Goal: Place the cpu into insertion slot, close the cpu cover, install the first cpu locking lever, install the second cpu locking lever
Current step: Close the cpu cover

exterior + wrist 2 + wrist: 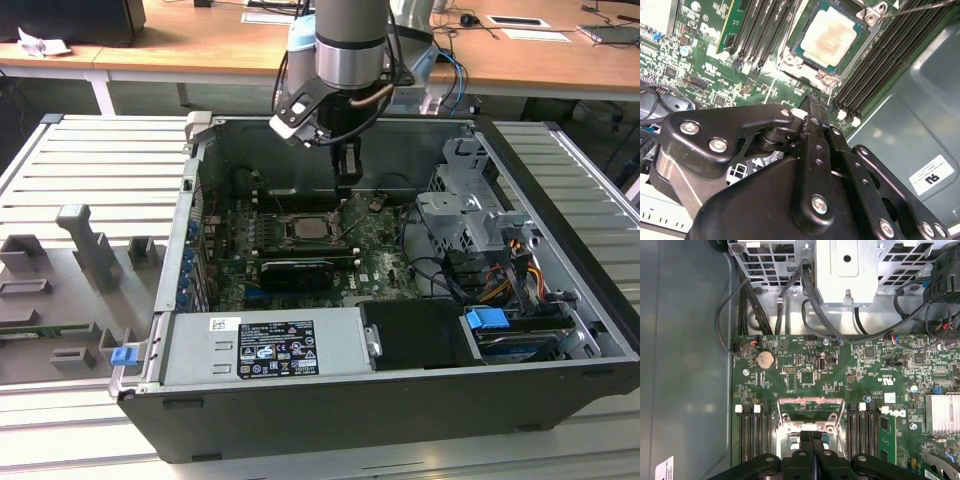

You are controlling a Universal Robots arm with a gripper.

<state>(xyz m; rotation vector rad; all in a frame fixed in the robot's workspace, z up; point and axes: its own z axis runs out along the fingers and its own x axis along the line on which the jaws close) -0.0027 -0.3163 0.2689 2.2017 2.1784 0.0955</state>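
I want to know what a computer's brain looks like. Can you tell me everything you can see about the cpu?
The cpu is a small flat square chip. It has a pale silver-beige metal face, faintly orange in the middle, and a thin green edge. It lies flat in the insertion slot on the green board, between rows of long black memory strips. Nothing lies on its face. The gripper is beside the slot and does not touch the chip.

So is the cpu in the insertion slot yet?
In: the cpu lies flat inside the insertion slot, pale face up.
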